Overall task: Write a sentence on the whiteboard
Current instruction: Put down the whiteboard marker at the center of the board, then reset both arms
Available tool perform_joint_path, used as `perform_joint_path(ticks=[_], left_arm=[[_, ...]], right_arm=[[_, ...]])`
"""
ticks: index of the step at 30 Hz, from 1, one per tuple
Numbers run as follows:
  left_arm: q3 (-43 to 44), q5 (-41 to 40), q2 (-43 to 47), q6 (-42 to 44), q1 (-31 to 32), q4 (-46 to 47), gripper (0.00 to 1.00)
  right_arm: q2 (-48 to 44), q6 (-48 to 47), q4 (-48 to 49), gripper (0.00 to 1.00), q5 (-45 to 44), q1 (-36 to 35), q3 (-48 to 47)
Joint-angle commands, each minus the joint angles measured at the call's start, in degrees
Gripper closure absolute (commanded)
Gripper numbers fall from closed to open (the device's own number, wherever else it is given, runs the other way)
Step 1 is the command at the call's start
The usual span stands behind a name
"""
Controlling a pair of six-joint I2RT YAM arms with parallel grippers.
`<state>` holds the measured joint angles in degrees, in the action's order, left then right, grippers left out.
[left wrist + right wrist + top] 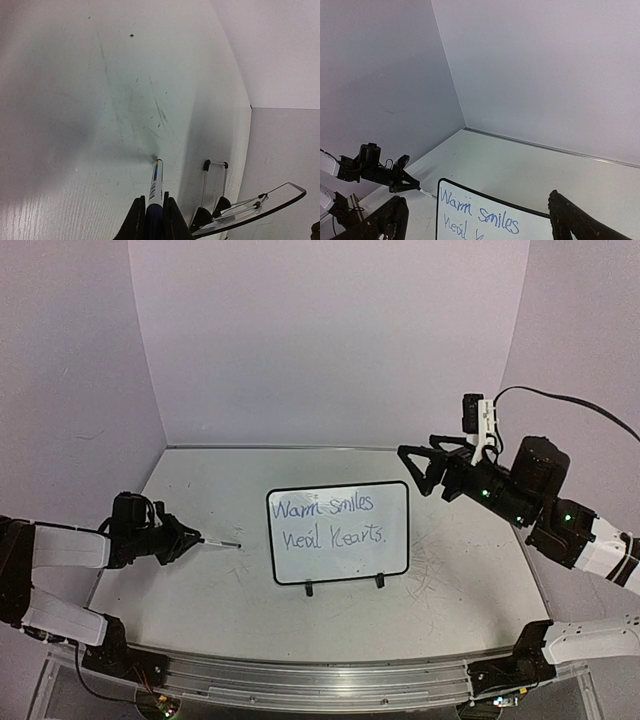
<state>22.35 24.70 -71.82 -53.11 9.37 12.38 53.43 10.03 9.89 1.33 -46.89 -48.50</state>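
Blue handwritten sentence (330, 520) on the whiteboard (395, 558), two lines — "Warm smiles" above "heal hearts."

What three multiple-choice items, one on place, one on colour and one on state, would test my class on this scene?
1. Where does the whiteboard stand?
A. On the table, between the two arms
B. Leaning on the back wall
C. At the table's left edge

2. What colour is the sentence?
A. Red
B. Blue
C. Green

3. How is the left tool?
A. Open and empty
B. Shut on the marker
C. Out of view

Answers:
1 A, it stands near the table's middle.
2 B, both handwritten lines are blue.
3 B, the left wrist view shows it pinching the marker's barrel.
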Motion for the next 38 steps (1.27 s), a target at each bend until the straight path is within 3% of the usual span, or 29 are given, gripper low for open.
perform_joint_path(ticks=[1, 3, 5, 7, 9, 12, 14, 18, 22, 29, 33, 38], left_arm=[[-2.0, 3.0, -2.7, -2.9, -0.3, 8.9, 1.0], [-3.6, 2.0, -3.2, -3.8, -0.3, 8.8, 0.96], [-5.6, 0.2, -2.7, -5.4, -0.3, 8.7, 0.86], [-7.5, -2.2, -0.8, -6.9, -0.3, 8.6, 0.71], [-8.5, -5.5, 2.4, -7.2, -0.3, 6.3, 0.48], [-6.1, -12.3, 8.8, -5.3, -0.2, -4.1, 0.22], [-2.1, -18.6, 12.9, -1.7, -0.3, -14.5, 0.16], [8.5, -25.8, 20.3, 3.5, -0.2, -26.3, 0.02], [20.7, -25.3, 21.2, 8.9, -0.2, -31.8, 0.01], [45.7, -13.9, 20.7, 23.3, -0.1, -30.2, 0.02], [52.2, -7.6, 21.6, 29.4, -0.1, -25.6, 0.01], [54.5, -6.9, 23.0, 33.2, -0.1, -24.2, 0.01]], right_arm=[[-0.9, -1.2, 0.1, 0.02, -0.7, 0.1, 0.0], [-1.3, -1.2, -0.3, 0.02, -1.0, 0.1, -0.1], [-1.9, -1.2, -0.5, 0.02, -1.3, 0.1, 0.1], [-2.8, -1.2, -0.7, 0.02, -1.4, 0.1, 0.0], [-3.5, -1.1, -1.6, 0.02, -3.4, 0.1, -0.4], [-4.5, -0.5, -3.7, 0.02, -8.7, 0.1, -1.6], [-5.0, 0.2, -7.2, 0.02, -15.0, 0.1, -3.6], [-5.6, 1.3, -16.3, 0.02, -23.1, 0.1, -10.9], [-8.0, 0.1, -20.1, 0.02, -24.9, 0.1, -17.1], [-11.9, -3.9, -21.1, 0.02, -24.8, 0.1, -23.3], [-11.9, -4.8, -21.0, 0.02, -24.5, 0.1, -25.4], [-13.8, -5.6, -18.7, 0.02, -26.0, 0.1, -23.2]])
